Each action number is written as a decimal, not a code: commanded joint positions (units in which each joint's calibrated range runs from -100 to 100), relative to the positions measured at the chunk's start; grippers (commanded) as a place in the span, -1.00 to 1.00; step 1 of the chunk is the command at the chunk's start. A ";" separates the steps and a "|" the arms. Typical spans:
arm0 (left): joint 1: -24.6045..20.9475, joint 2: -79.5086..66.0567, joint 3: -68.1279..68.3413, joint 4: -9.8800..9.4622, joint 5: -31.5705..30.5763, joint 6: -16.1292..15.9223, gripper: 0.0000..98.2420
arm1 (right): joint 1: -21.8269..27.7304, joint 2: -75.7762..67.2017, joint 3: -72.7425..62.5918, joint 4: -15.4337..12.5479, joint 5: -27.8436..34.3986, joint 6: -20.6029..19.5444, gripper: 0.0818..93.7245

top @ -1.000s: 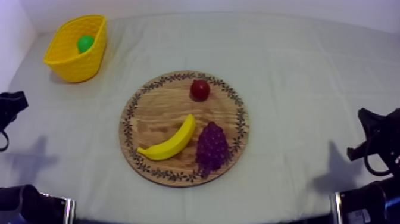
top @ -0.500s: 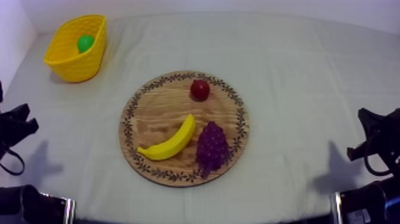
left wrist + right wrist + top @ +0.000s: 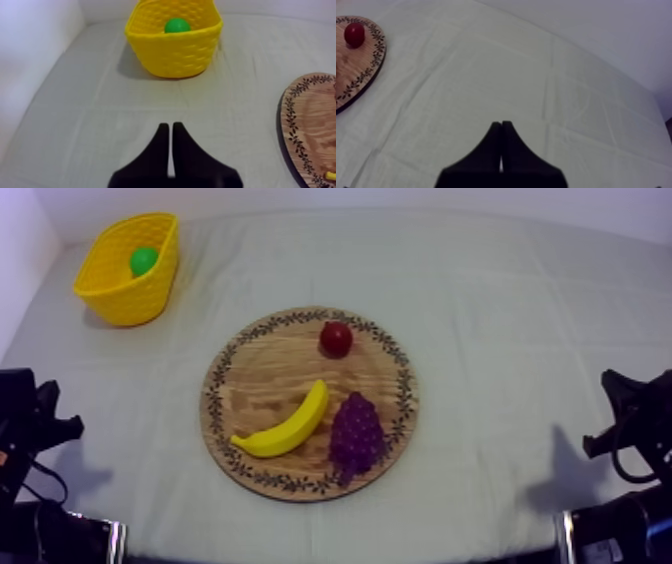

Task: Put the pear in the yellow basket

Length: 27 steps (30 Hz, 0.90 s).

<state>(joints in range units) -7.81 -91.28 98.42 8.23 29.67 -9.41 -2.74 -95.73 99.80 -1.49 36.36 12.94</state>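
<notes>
The green pear lies inside the yellow basket at the back left; it also shows as a green pear in the basket ahead of my left gripper, which is shut with nothing in it over bare cloth. From above, my left gripper sits low at the left edge. The round wooden board in the middle carries a banana, a bunch of grapes and a small red fruit. My right gripper is shut and empty; it rests at the right edge.
The board's patterned rim lies to the side of my left gripper. The board's edge and the small red fruit are far from my right gripper. Bare cloth spreads between board and table edges.
My left gripper has moved almost straight down toward the table. The right arm, fruit and basket stayed put.
</notes>
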 commanded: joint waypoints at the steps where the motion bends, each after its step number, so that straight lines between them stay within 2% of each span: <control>1: 0.02 -0.87 0.16 -1.43 0.35 2.54 -1.00 | -0.02 -0.03 -0.02 0.00 0.02 0.02 -0.99; 7: 0.48 -6.74 0.20 -6.17 4.36 12.59 -1.00 | -0.02 -0.03 -0.02 0.00 0.02 0.00 -0.99; 13: 1.04 -8.42 0.42 -8.37 5.22 18.75 -1.00 | -0.02 -0.03 -0.02 0.00 0.02 -0.02 -0.99; 15: 1.08 -8.53 0.50 -8.91 5.20 18.76 -1.00 | -0.02 -0.03 -0.02 0.00 0.02 0.00 -0.99; 19: 1.16 -8.61 0.56 -9.30 5.18 14.12 -1.00 | -0.02 -0.03 -0.02 0.00 0.02 0.00 -0.99; 21: 1.18 -8.63 0.57 -9.37 5.18 13.08 -1.00 | -0.02 -0.03 -0.02 0.00 0.02 0.00 -0.99; 23: 1.19 -8.63 0.57 -9.40 5.18 13.75 -1.00 | -0.02 -0.03 -0.02 0.00 0.02 -0.01 -0.99; 27: 1.19 -8.64 0.57 -9.42 5.18 17.15 -1.00 | -0.02 -0.03 -0.02 0.00 0.02 -0.01 -0.99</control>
<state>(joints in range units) -6.63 -99.86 98.96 -1.16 34.90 6.39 -2.74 -95.73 99.80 -1.49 36.36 12.94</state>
